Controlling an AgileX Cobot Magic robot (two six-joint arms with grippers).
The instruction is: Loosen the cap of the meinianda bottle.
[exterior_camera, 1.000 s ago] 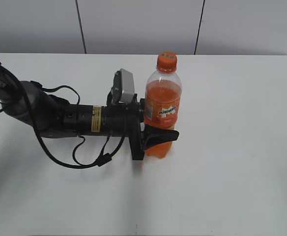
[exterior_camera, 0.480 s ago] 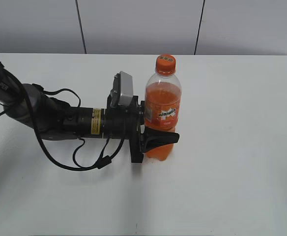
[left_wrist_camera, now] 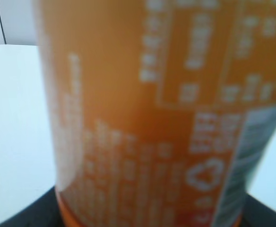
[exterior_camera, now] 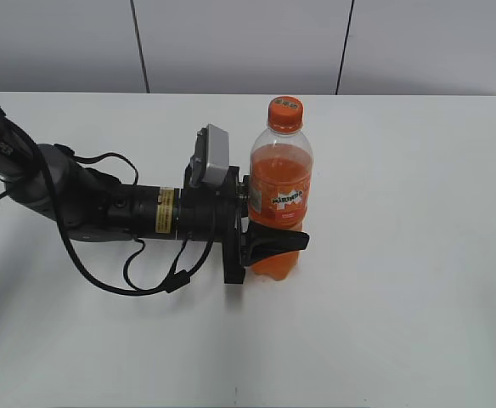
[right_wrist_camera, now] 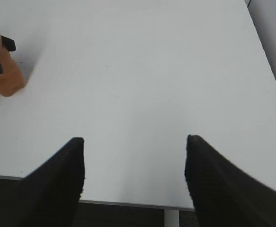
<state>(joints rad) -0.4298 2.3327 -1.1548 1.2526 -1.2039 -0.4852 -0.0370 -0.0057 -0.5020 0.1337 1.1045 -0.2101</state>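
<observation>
The meinianda bottle [exterior_camera: 280,191] stands upright on the white table, full of orange drink, with its orange cap [exterior_camera: 285,110] on top. My left gripper [exterior_camera: 269,229] reaches in from the left and is shut on the bottle's lower body; one black finger [exterior_camera: 278,240] wraps its front. In the left wrist view the blurred orange label [left_wrist_camera: 147,123] fills the frame. My right gripper [right_wrist_camera: 134,163] is open and empty above the table's near edge, out of the exterior view. The bottle's base [right_wrist_camera: 3,78] shows far to its left.
The white table [exterior_camera: 401,255] spreads bare around the bottle. My left arm and its cables [exterior_camera: 104,212] lie across the left half. A grey panelled wall [exterior_camera: 248,42] stands behind. The table's front edge [right_wrist_camera: 128,204] runs under my right gripper.
The bottle and my left gripper have shifted slightly left and down; the grip stays the same. The cap sits unchanged on the bottle.
</observation>
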